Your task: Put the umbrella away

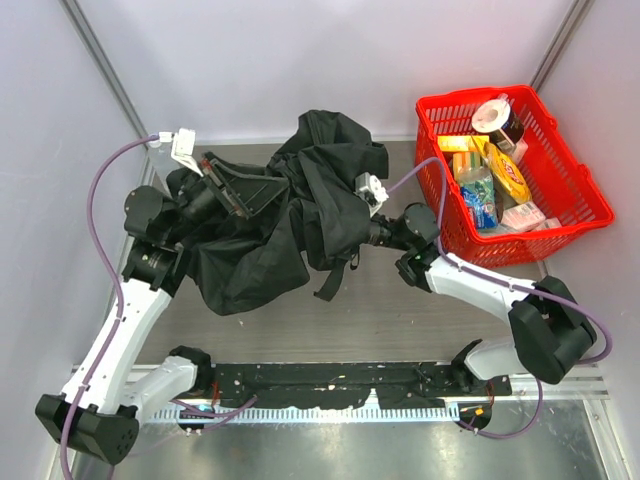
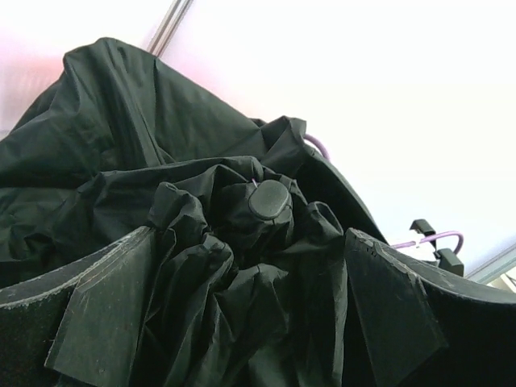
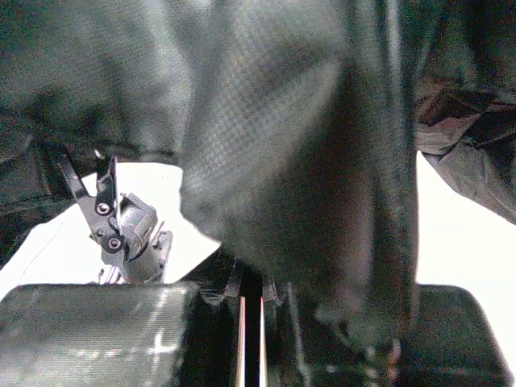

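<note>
Object: black fabric collapsible umbrella (image 1: 300,190), its canopy crumpled into a loose, uneven heap rather than a tight bundle.
Location: held up above the grey table (image 1: 400,310), in the middle toward the far side, hanging between the two grippers and just left of the basket.
Canopy centre: round black cap (image 2: 268,199), with the fabric puckered tightly around it; it faces the left wrist camera.
Gripper detail: the left gripper's finger linkage with two bolts (image 3: 121,230), showing below the hanging fabric edge in the right wrist view.
Strap: short black strap (image 1: 333,280), trailing from the near edge of the heap.
Left gripper (image 2: 251,238): at the left side of the heap; its fingers (image 2: 105,306) are spread wide apart, canopy folds bulge between them, and nothing is pinched.
Right gripper (image 3: 251,298): at the right side of the heap, its tip buried in fabric; its fingers (image 3: 97,330) are drawn almost together, clamped on a fold of the umbrella that runs down into the narrow slit.
Surroundings: red plastic mesh basket (image 1: 590,212) at the far right, holding a roll of tape (image 1: 490,114), a yellow packet (image 1: 510,172) and a small bottle (image 1: 478,196).
Mounting: black rail (image 1: 330,385) along the near edge, carrying both arm bases.
</note>
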